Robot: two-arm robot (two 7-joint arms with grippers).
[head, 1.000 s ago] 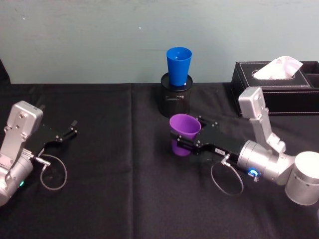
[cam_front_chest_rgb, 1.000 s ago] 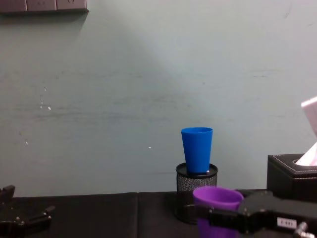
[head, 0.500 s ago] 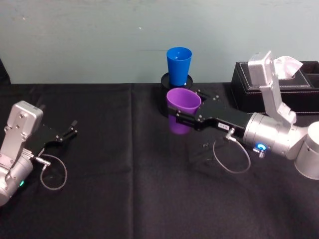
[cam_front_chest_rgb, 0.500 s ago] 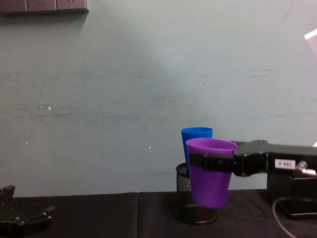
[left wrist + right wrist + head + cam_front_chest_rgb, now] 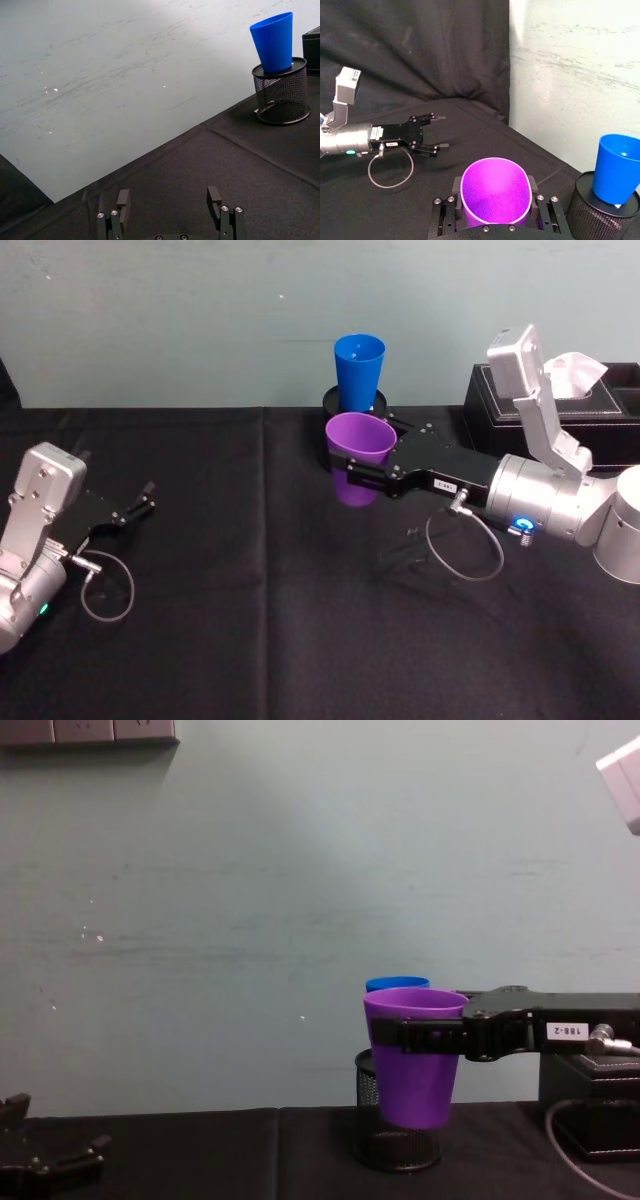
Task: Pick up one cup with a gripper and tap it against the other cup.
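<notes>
1. We're looking at the right gripper (image 5: 362,472) out over the middle of the black-clothed table (image 5: 250,620), reaching in from the 3 o'clock side, its jaws clamped on the purple cup (image 5: 355,440).
2. From the chest view the gripper (image 5: 425,1036) has its 2 fingers banded round the upper part of the purple cup (image 5: 412,1070), just under the rim, and the cup's base hangs clear of the cloth.
3. The purple cup sits upright in that hold, mouth up; from the right wrist we look straight into it (image 5: 495,192), with 1 finger on each side of it.
4. The blue cup (image 5: 359,370) stands upright on the black mesh holder (image 5: 333,401) by the wall, at 12 o'clock from the purple cup.
5. Purple is near blue, and in the right wrist view there's a clear gap between it and the blue cup (image 5: 617,170) on its mesh holder (image 5: 600,215), so we call them apart, not touching.
6. In the chest view purple covers most of blue; just the blue rim (image 5: 397,984) peeks over the top.
7. Over at 9 o'clock the left gripper (image 5: 145,497) lies low by the cloth, well apart from both cups, jaws spread wide and holding nothing (image 5: 169,200).
8. From that left wrist, we see the blue cup (image 5: 274,42) and holder (image 5: 280,95) far off.
9. A black tissue box (image 5: 560,400) sits at 3 o'clock from the holder, behind the right arm.
</notes>
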